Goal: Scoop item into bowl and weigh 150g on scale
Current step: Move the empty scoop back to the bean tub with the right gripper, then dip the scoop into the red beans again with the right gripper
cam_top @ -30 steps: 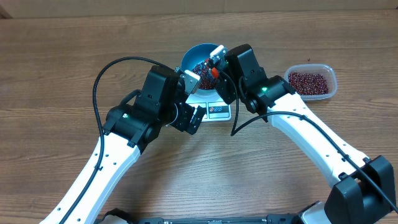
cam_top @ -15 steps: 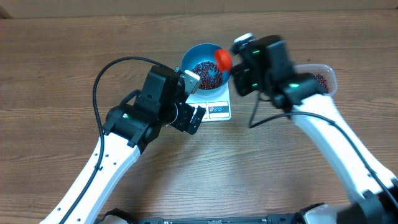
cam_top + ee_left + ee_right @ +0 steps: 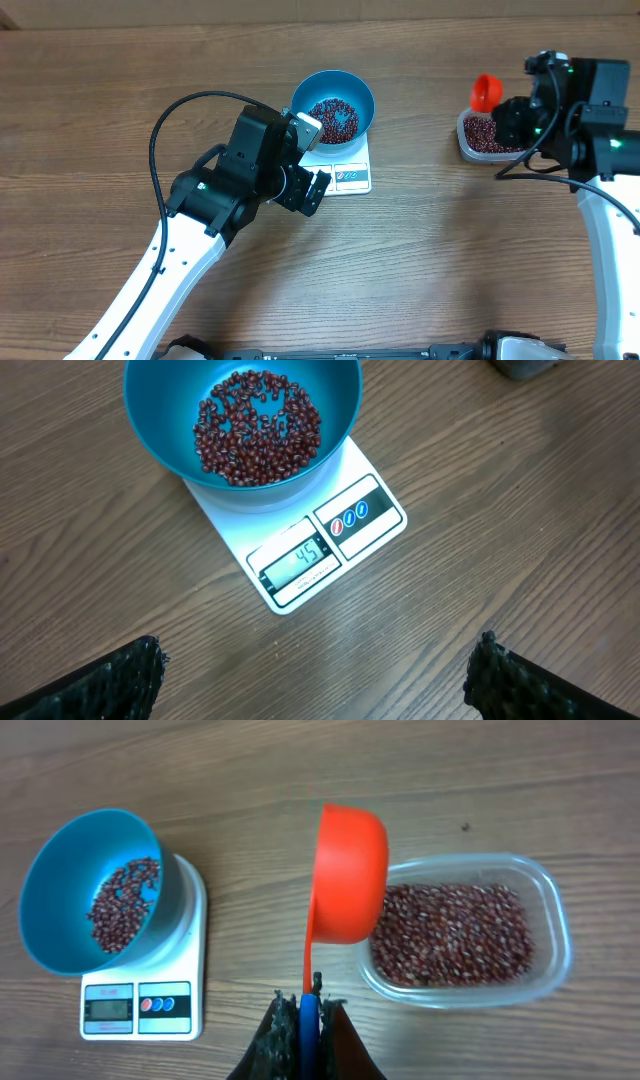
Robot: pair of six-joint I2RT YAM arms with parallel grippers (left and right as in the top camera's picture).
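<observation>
Scoop (image 3: 352, 870) clenched by right gripper (image 3: 308, 1020), held at tub's (image 3: 555, 920) left edge for refill | left gripper (image 3: 315, 660) released, parked near scale (image 3: 300, 555) | bowl (image 3: 155, 435) part-filled with beans (image 3: 255, 425)

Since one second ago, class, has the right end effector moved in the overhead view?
Yes. The right end effector, shut on the orange scoop, swung rightward from over the bowl on the scale to the clear tub.

On the table (image 3: 100, 90), the scale (image 3: 350, 177) stands near the middle with the bowl (image 3: 360, 92) on its far part, beans (image 3: 332, 117) lying in the bowl. Well apart to the right lies the plastic tub (image 3: 558, 920), with more beans in it. The scoop (image 3: 350, 870) hangs over the tub's left edge, on the scale's side.
</observation>
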